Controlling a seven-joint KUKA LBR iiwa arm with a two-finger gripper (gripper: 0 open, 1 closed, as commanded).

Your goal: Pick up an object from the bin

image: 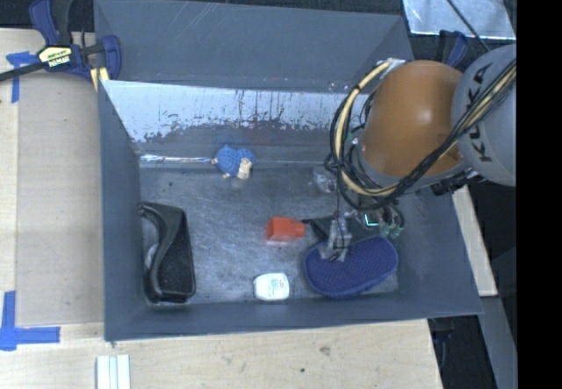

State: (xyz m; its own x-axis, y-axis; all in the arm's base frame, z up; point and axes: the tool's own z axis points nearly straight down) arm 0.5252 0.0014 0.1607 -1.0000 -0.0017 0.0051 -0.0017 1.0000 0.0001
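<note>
Camera view from above has the gripper (337, 242) low in the bin (246, 45), at the upper left edge of a dark blue oval pad (356, 271). The gripper seems to touch this edge or to stand just above it. Whether the gripper is open or closed I cannot tell, because the arm's wrist hides much of it, and nothing is clearly seen held in it. The pad lies flat on the bin floor, partly under the wrist.

Above the pad rises the arm with its round orange cover (413, 119), and yellow and black cables (349, 119) loop around the left side of this cover.

Just beside the pad, to its upper left, lies a small red block (283, 229), apart from it. To the left of the pad and a little lower sits a small white thing (272, 287). Well apart to the left lies a long black thing (169, 254). Far to the upper left of the pad lies a small blue toy (234, 161) with a beige end.
</note>
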